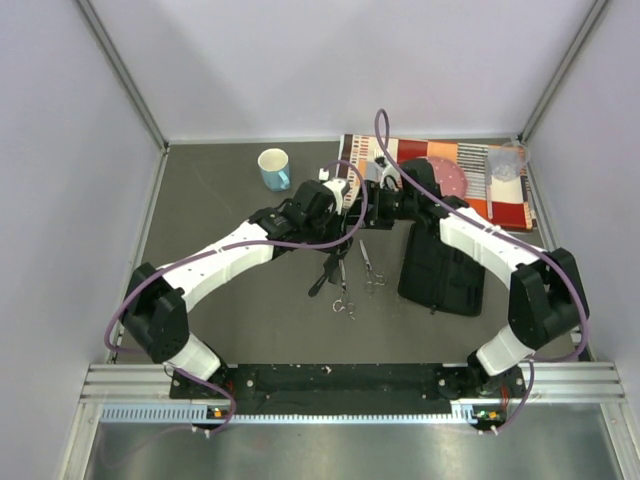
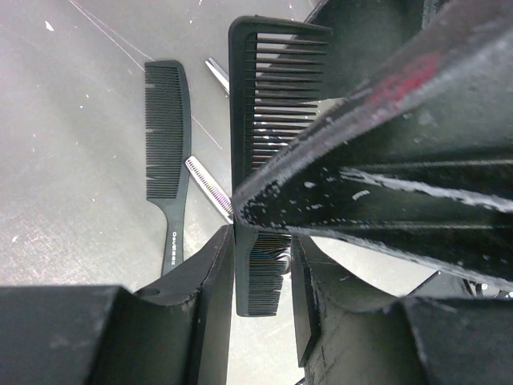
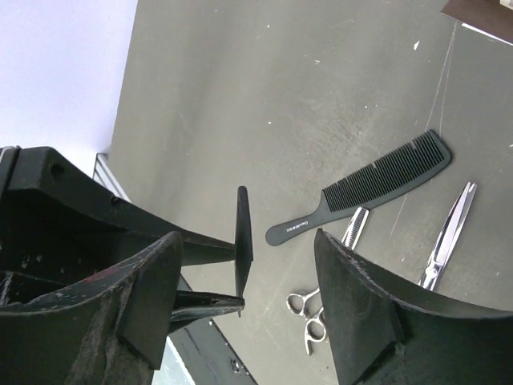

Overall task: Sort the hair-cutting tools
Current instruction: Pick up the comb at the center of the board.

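Note:
My left gripper (image 2: 263, 242) is shut on the flat straight black comb (image 2: 264, 96) and holds it above the table; it sits mid-table in the top view (image 1: 347, 200). My right gripper (image 3: 247, 239) is open, its fingers either side of that comb, which shows edge-on (image 3: 243, 233); it faces the left gripper (image 1: 341, 246). The black handled comb (image 3: 361, 188) lies on the table, also visible in the left wrist view (image 2: 167, 136). Two silver scissors (image 3: 449, 233) (image 3: 321, 305) lie beside it, below the grippers in the top view (image 1: 368, 268) (image 1: 342, 292).
A black zip case (image 1: 445, 270) lies right of the scissors under the right arm. A patterned mat (image 1: 470, 160) at the back right carries a pink plate (image 1: 447, 178) and a clear item (image 1: 505, 165). A white and blue cup (image 1: 275, 168) stands at the back.

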